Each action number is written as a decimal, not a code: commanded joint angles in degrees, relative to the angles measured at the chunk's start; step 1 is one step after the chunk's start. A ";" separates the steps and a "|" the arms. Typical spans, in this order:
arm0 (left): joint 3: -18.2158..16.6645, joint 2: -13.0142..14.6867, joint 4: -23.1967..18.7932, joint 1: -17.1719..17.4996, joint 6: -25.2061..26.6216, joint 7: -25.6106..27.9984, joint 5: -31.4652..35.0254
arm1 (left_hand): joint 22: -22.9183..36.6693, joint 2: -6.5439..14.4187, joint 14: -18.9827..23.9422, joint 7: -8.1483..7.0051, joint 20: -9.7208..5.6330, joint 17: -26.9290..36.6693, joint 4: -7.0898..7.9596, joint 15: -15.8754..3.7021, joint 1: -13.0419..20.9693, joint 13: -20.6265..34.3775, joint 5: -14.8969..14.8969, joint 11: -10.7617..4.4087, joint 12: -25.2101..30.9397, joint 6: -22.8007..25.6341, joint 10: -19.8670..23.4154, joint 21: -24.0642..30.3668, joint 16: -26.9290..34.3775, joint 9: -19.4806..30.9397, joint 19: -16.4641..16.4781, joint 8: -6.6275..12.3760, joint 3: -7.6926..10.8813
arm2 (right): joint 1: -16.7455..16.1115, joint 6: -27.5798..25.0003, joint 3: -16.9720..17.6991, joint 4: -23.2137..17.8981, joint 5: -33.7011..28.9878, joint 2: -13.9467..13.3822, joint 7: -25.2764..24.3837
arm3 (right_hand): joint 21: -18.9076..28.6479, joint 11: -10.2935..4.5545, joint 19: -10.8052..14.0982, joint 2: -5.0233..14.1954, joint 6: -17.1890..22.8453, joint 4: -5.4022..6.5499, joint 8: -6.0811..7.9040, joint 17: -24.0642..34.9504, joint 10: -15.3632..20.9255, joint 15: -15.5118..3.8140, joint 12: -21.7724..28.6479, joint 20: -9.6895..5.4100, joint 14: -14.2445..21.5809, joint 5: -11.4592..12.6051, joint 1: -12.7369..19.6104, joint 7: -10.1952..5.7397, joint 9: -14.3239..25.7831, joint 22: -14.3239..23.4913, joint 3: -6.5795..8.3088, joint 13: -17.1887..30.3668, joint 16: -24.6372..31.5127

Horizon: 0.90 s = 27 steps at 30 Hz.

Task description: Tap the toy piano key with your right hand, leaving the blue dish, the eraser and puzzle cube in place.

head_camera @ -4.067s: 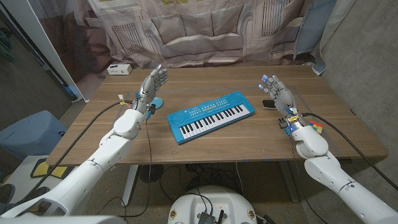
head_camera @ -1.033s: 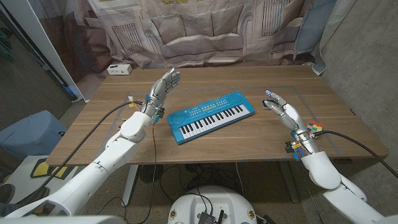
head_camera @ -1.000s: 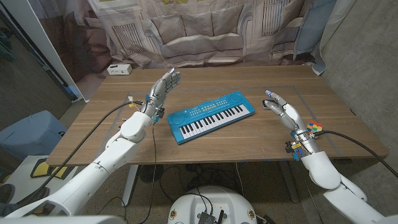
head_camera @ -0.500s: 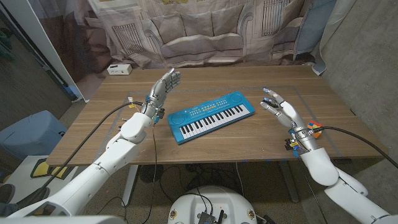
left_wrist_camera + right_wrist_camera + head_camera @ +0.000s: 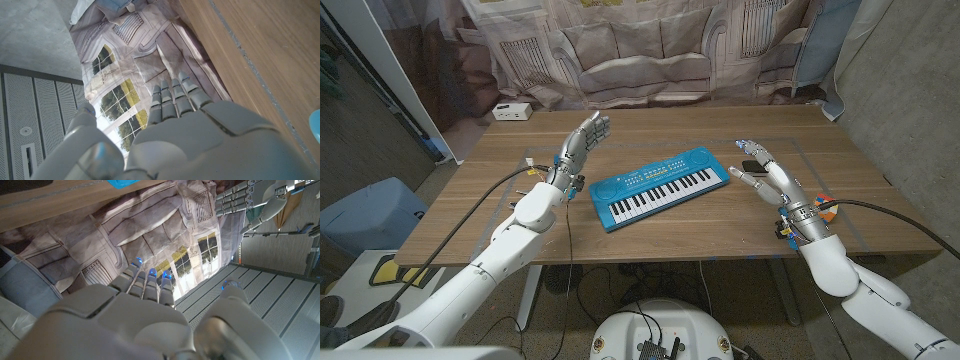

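Approaching piano: right hand spread, empty, at frame right.
Piano at table centre, long axis tilted up-right; its right end lies just left of that hand.

The right hand, at the right of the head view, has drifted left toward the right end of the toy piano over the last second, fingers apart, holding nothing. The puzzle cube shows less behind its wrist than before.
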 commanded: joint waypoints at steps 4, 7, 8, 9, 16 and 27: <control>-0.31 0.40 -0.94 0.83 0.83 0.65 -0.11 | 0.22 0.11 0.17 0.25 0.25 0.23 0.00 0.65 0.52 0.30 0.22 0.20 -0.19 -0.01 -0.31 -0.26 -0.14 0.29 -0.01 -0.10 -0.12 | 0.37 -3.63 -1.95 -1.21 -3.31 -2.51 -2.93 | 0.59 -0.20 -1.41 -0.23 4.25 0.00 1.15 0.01 0.89 0.18 0.18 -1.75 -1.57 0.52 0.34 -0.54 0.33 0.11 -0.52 0.15 -0.13; -0.29 0.42 -0.94 0.83 1.05 0.59 -0.26 | 0.22 0.13 0.10 0.25 0.30 0.23 0.00 0.72 0.54 0.31 0.22 -0.08 -0.21 0.01 -0.29 -0.28 -0.18 0.29 -0.02 -0.10 -0.12 | 0.79 -4.39 -2.53 -1.34 -3.33 -3.12 -2.70 | 0.54 -0.13 -2.00 -0.25 4.19 0.01 0.91 0.00 -0.01 0.53 -0.19 -1.65 -2.13 0.53 0.32 -0.66 0.33 0.10 -0.59 0.16 -0.19; -0.28 0.42 -0.94 0.81 1.12 0.62 -0.24 | 0.22 0.13 0.05 0.21 0.30 0.23 0.00 0.73 0.54 0.31 0.22 -0.04 -0.22 0.00 -0.30 -0.28 -0.20 0.29 -0.01 -0.11 -0.13 | 0.88 -4.78 -2.70 -1.47 -3.51 -3.30 -2.70 | 0.56 -0.11 -2.05 -0.25 4.20 0.01 0.88 0.00 -0.22 0.56 -0.27 -1.65 -2.22 0.53 0.32 -0.67 0.33 0.10 -0.60 0.16 -0.19; -0.26 0.42 -0.88 0.77 1.07 0.60 -0.18 | 0.22 0.14 0.05 0.21 0.32 0.23 0.00 0.73 0.54 0.31 0.22 0.07 -0.21 0.00 -0.25 -0.30 -0.20 0.29 -0.04 -0.11 -0.13 | 0.96 -5.19 -2.86 -1.61 -3.77 -3.50 -2.73 | 0.56 0.11 -2.24 -0.24 4.11 0.01 0.77 -0.01 -0.66 0.73 -0.43 -1.60 -2.52 0.53 0.32 -0.77 0.33 0.10 -0.62 0.17 -0.24; -0.28 0.40 -0.85 0.70 0.95 0.69 -0.03 | 0.22 0.19 0.05 0.26 0.35 0.24 0.00 0.68 0.57 0.31 0.22 -0.07 -0.24 -0.02 -0.17 -0.35 -0.22 0.29 -0.07 -0.14 -0.14 | 0.89 -9.06 -3.49 -3.47 -5.30 -4.76 -3.02 | 0.37 -0.30 -4.95 -0.12 4.16 0.10 0.11 -0.03 -4.01 1.98 -1.14 0.32 -5.13 0.49 0.21 -2.21 0.31 0.16 -0.79 0.21 -0.49; -0.15 0.30 -0.56 0.45 0.93 0.40 -0.14 | 0.23 0.24 0.05 0.19 0.50 0.24 0.00 0.69 0.61 0.32 0.22 -0.22 -0.29 0.03 -0.15 -0.41 -0.23 0.30 -0.11 -0.14 -0.15 | 0.77 -14.04 -3.83 -6.65 -5.04 -7.84 -0.67 | 0.29 -1.73 -11.72 0.52 9.44 0.27 0.52 0.00 -9.42 2.64 -1.21 6.51 -10.32 0.29 -0.09 -5.73 0.23 0.33 -0.92 0.26 -0.46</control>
